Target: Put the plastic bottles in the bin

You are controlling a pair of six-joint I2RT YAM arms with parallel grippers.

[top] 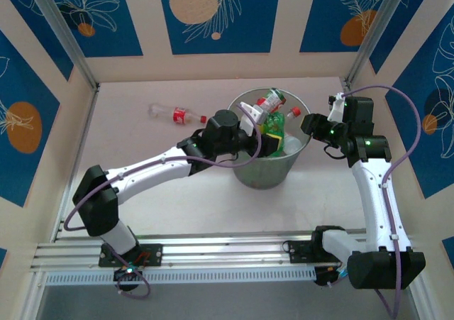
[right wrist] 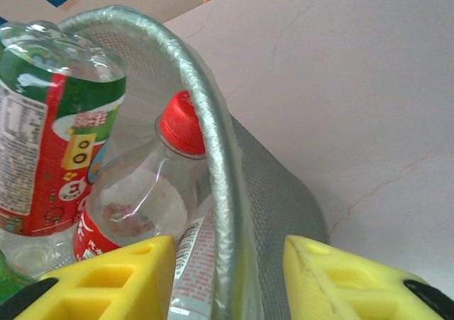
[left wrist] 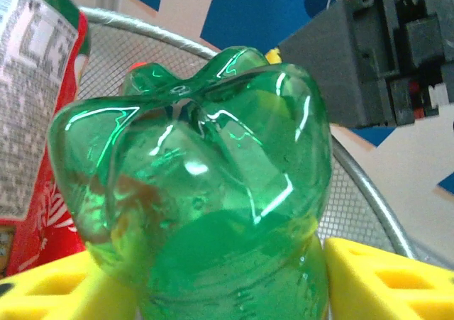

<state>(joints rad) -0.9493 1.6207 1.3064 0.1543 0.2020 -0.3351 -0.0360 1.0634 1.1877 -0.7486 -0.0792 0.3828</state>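
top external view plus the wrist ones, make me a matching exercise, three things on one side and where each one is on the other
1 green bottle
2 clear bottle with red label
3 bin

a lying on the table, outside the bin
b rim between the fingers of the right hand
c between the fingers of the left hand

Pairs: 1-c, 2-a, 3-b

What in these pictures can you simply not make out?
Floor of the bin: top view, covered by the bottles inside.
Hold of the left gripper on the green bottle: left wrist view, bottle covers the finger faces.
Whether the right gripper pinches the bin's rim or just straddles it: right wrist view, rim and mesh hide contact.
Label on the bottle lying outside: top view, too small.
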